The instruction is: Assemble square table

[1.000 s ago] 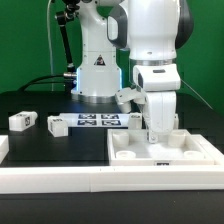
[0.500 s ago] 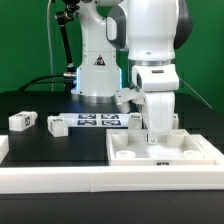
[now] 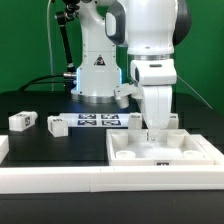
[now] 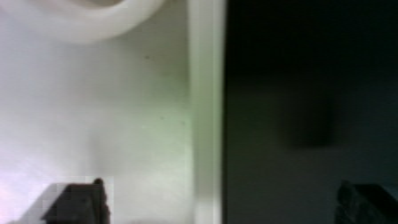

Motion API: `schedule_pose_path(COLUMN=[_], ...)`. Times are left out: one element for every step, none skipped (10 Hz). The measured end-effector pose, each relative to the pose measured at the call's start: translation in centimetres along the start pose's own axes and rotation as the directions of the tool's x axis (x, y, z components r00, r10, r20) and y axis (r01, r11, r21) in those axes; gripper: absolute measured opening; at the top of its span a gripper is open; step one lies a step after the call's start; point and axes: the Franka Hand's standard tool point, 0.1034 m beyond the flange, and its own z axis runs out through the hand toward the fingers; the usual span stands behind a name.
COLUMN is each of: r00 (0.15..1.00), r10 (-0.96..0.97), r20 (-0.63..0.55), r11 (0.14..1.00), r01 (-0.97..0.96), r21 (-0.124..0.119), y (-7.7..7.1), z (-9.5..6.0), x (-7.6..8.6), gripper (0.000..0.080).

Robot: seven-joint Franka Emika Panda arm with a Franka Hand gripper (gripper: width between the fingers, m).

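The white square table top (image 3: 165,150) lies at the front of the exterior view's right, with round recesses in its face. My gripper (image 3: 152,133) points straight down at its far rim. In the wrist view the white top (image 4: 98,110) with one round recess fills one side, and its rim edge (image 4: 205,110) runs between my fingertips (image 4: 75,202). The gripper (image 4: 221,205) is open, with the jaws wide apart on either side of the rim and touching nothing. Two white tagged legs (image 3: 20,121) (image 3: 57,125) lie at the exterior view's left. Two more legs (image 3: 136,119) (image 3: 176,120) lie behind the top.
The marker board (image 3: 100,121) lies flat in front of the robot base (image 3: 97,75). A long white rail (image 3: 100,178) edges the black surface along the front. A white piece (image 3: 3,148) shows at the left edge.
The wrist and gripper have risen slightly over the top's far rim. The top and the legs have not moved.
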Motion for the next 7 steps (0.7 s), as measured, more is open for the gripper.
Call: schedule_pose_path(r00=[0.999, 0.996, 0.993, 0.987, 0.982, 0.982, 0.98], r10=[0.047, 0.087, 0.117, 0.16, 0.186, 0.187, 0.198], r20=[0.002, 0.002, -0.002, -0.004, -0.006, -0.006, -0.006], r11=[0.999, 0.996, 0.992, 0.986, 0.981, 0.981, 0.979], r01=[-0.047, -0.087, -0.117, -0.16, -0.186, -0.187, -0.198], r21=[-0.008, -0.026, -0.042, -0.049, -0.051, -0.05, -0.049], y=[-0.4, -1.0, -1.7, -2.3, -2.6, -2.8, -2.8], z=[-0.7, -1.6, -2.2, -2.5, -2.7, -2.6, -2.6], x=[0.1, 0.2, 0.5, 1.0, 1.7, 2.1, 1.9], gripper=[0.0646, 0.0649, 0.0649, 0.0649, 0.0649, 0.0649, 0.0649])
